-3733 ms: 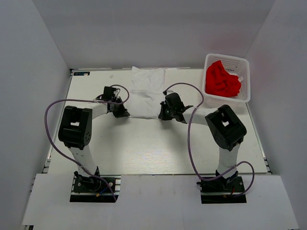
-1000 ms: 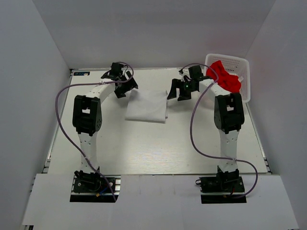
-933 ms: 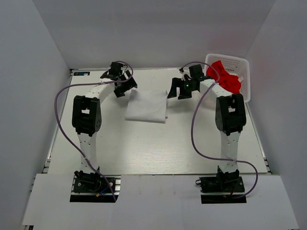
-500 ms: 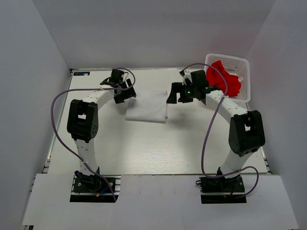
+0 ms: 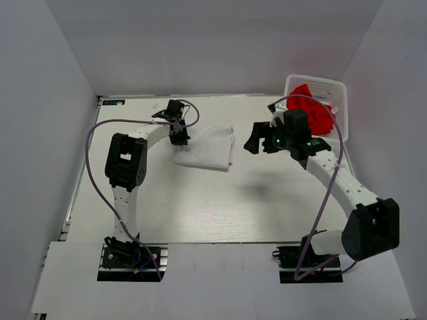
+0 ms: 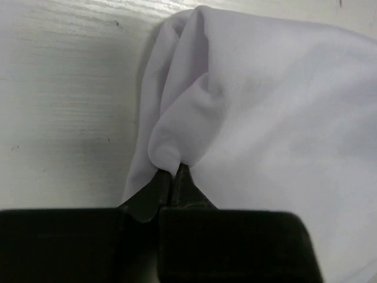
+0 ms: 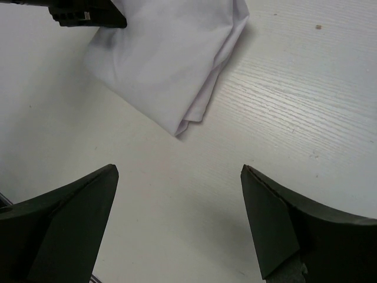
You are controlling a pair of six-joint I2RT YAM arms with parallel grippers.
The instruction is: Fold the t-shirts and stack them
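The white t-shirt [image 5: 205,148] lies folded into a small rectangle at the back middle of the table. My left gripper [image 5: 179,136] sits at its left edge, shut on a raised fold of the white cloth [image 6: 177,135], with the jaws pinched together [image 6: 174,171]. My right gripper [image 5: 256,143] hovers to the right of the shirt, open and empty [image 7: 179,171]. In the right wrist view the white t-shirt [image 7: 171,65] lies ahead of the fingers and apart from them. The red t-shirt [image 5: 310,113] is bunched in the basket [image 5: 335,90].
The white lattice basket stands at the back right corner, close behind my right arm's wrist. Bare table [image 5: 220,200] spreads in front of the folded shirt. White walls enclose the table on three sides. Purple cables loop beside both arms.
The left gripper has moved along the shirt's left edge and shut on a fold of it. The right arm has risen and swung right, its gripper now open.
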